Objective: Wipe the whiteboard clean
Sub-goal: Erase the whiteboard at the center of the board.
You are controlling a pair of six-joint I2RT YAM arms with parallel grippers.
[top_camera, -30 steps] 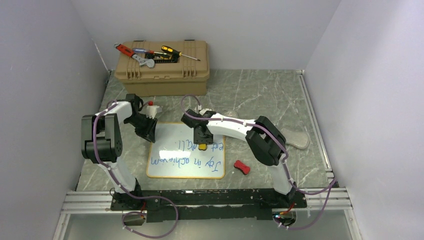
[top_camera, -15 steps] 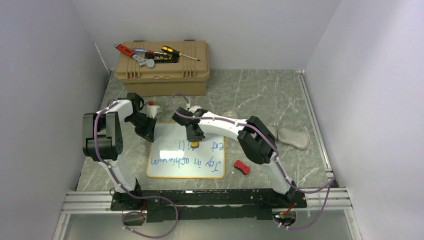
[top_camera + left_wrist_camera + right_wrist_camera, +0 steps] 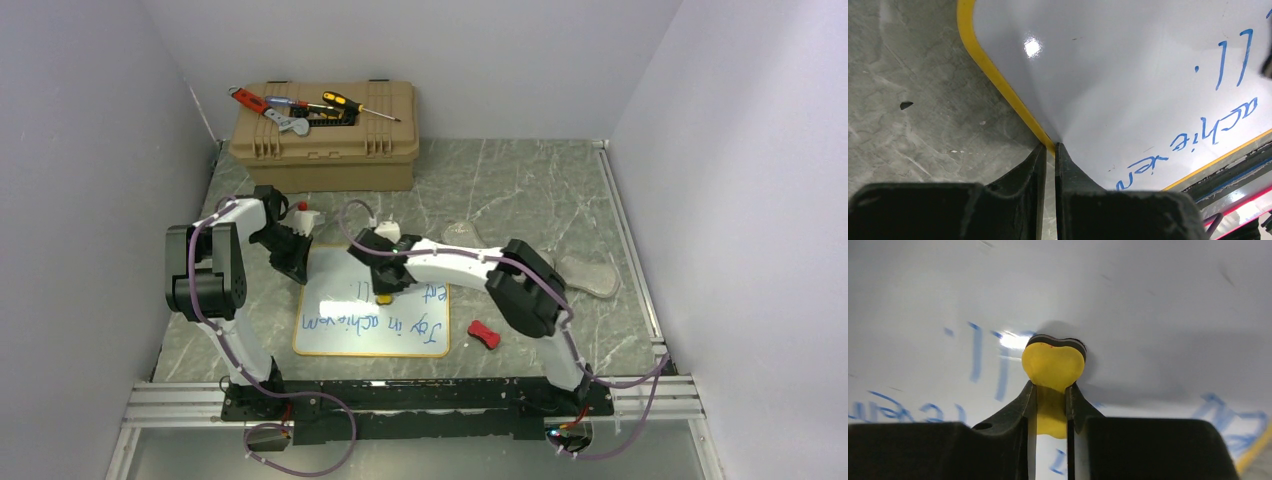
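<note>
From above, the whiteboard (image 3: 335,290) lies flat on the desk (image 3: 520,190) between the two arms, its long axis running 9 to 3 o'clock. The left fingers (image 3: 298,270) sit on its 9 o'clock edge. The right fingers (image 3: 385,285) are over the far middle of the board, holding a yellow eraser (image 3: 385,298). Blue writing (image 3: 375,322) survives in a long row at 6 o'clock from the eraser, with short scraps at 9 and 3 o'clock of it. The right arm is the nearer to most of it, so the next strokes look to be sideways along the far row, then toward 6 o'clock

In the left wrist view, the left fingers (image 3: 1044,152) are drawn almost together with only a slit between them, and their tips rest at the board's yellow frame (image 3: 998,75). I cannot tell whether they pinch it or only press it down. The bare glossy white spreads toward 1 o'clock, and the writing lies at 3 to 4 o'clock

In the right wrist view, the right fingers (image 3: 1030,392) are clamped on the eraser (image 3: 1053,365), whose far end touches the board. Two upright blue strokes (image 3: 990,365) stand just beside it at 9 o'clock, and more blurred writing shows at 8 and 4 o'clock
</note>
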